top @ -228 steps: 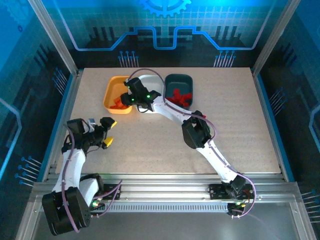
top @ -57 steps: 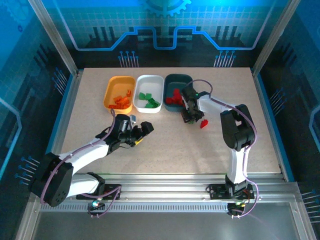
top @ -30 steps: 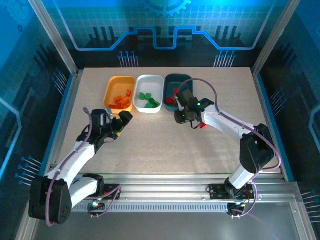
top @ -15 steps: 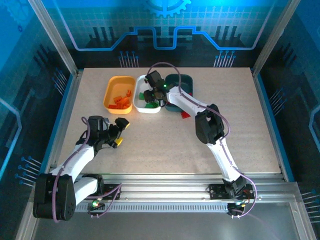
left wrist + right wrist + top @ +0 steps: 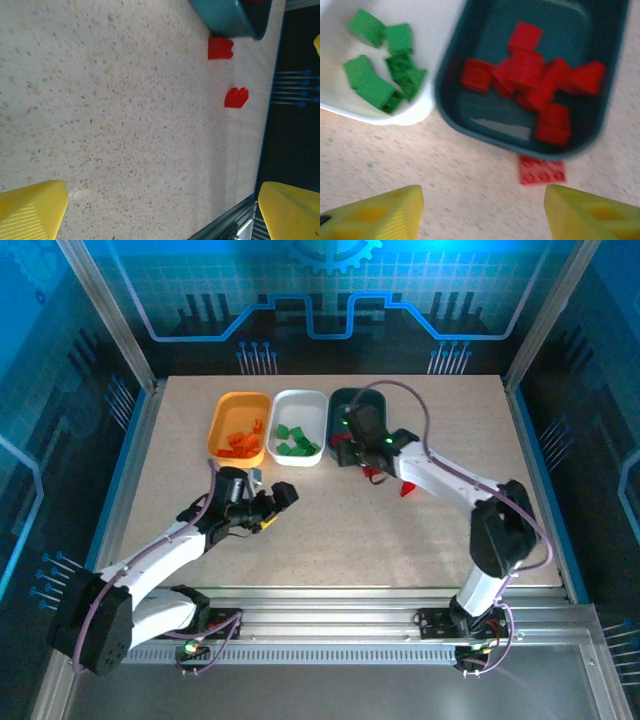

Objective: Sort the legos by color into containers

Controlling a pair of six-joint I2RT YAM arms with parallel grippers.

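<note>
Three trays stand in a row at the back: the orange-yellow tray (image 5: 222, 420) with orange legos (image 5: 240, 440), the white tray (image 5: 305, 408) with green legos (image 5: 295, 443), and the dark teal tray (image 5: 372, 400) with red legos (image 5: 535, 82). Two red legos lie loose on the table (image 5: 375, 474) (image 5: 407, 488). My right gripper (image 5: 352, 447) hovers open at the teal tray's near edge, and one loose red lego (image 5: 542, 171) lies just ahead of its right finger. My left gripper (image 5: 277, 508) is open and empty over bare table, facing both loose red legos (image 5: 220, 48) (image 5: 236, 97).
The speckled table (image 5: 300, 540) is bordered by metal rails, with blue panel walls behind. The right arm's forearm (image 5: 440, 475) stretches across the table to the right of the loose legos. Open table surface lies between the two grippers and in front of the trays.
My right gripper has swung from over the white tray to the teal tray's near edge. My left gripper has moved right, toward the table's middle.
</note>
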